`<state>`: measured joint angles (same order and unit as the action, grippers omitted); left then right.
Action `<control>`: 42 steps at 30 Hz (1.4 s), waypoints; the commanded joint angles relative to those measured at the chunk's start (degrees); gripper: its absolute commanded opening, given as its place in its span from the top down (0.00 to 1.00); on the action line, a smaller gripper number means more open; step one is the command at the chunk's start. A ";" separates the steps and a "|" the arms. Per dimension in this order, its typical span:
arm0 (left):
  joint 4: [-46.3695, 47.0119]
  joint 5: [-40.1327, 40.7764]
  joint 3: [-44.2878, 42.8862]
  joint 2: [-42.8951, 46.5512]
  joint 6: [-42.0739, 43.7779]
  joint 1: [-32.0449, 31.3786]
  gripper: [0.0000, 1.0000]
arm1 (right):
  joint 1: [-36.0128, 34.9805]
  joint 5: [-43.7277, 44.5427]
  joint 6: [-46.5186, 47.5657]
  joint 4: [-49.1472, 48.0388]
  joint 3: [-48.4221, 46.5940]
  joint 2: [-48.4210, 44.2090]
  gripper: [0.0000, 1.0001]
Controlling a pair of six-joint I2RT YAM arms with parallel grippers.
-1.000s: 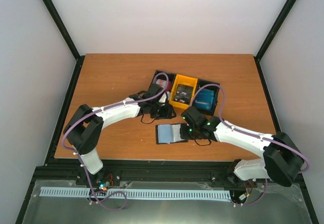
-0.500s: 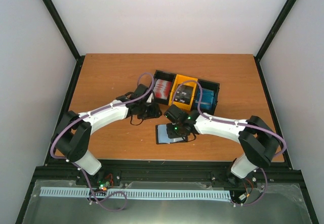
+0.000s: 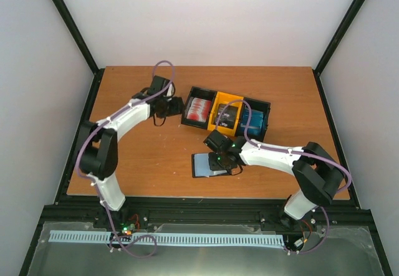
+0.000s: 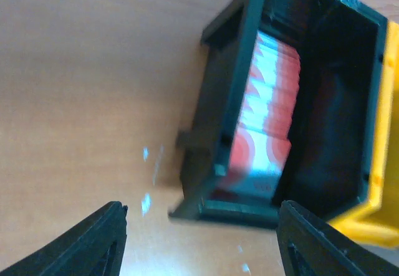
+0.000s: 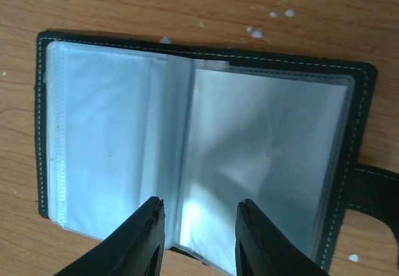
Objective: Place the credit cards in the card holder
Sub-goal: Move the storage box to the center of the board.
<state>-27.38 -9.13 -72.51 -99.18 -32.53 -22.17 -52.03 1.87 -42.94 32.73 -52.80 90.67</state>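
Wooden table (image 3: 137, 157): 1 open card holder (image 5: 124, 139), 1 tray (image 4: 209, 126), 3 compartments.

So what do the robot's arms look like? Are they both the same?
Yes, they match. The left arm and the right arm are white tubes with chunky black joints. A thin purple cable runs along each one in loops. Little green lights glow near the right arm's wrist. Each arm ends in two ridged, tapered black fingers.

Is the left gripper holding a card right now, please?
No, the left gripper is open and empty, facing the red-and-white cards in the tray.
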 commanded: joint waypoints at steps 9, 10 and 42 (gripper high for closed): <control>-6.80 0.22 -22.62 -20.36 14.84 1.69 0.43 | 5.35 1.51 2.97 0.88 -0.10 -3.46 0.66; -7.14 0.13 -23.54 -21.04 14.86 1.70 0.44 | 5.84 1.60 3.13 1.00 -0.12 -3.55 0.66; -14.11 20.02 9.01 0.83 -9.47 1.72 0.90 | 11.69 -5.86 10.07 -2.72 -8.86 7.55 0.66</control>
<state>-35.64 8.91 -69.80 -101.54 -32.93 -20.99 -40.80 -1.43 -34.44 31.77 -59.27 95.98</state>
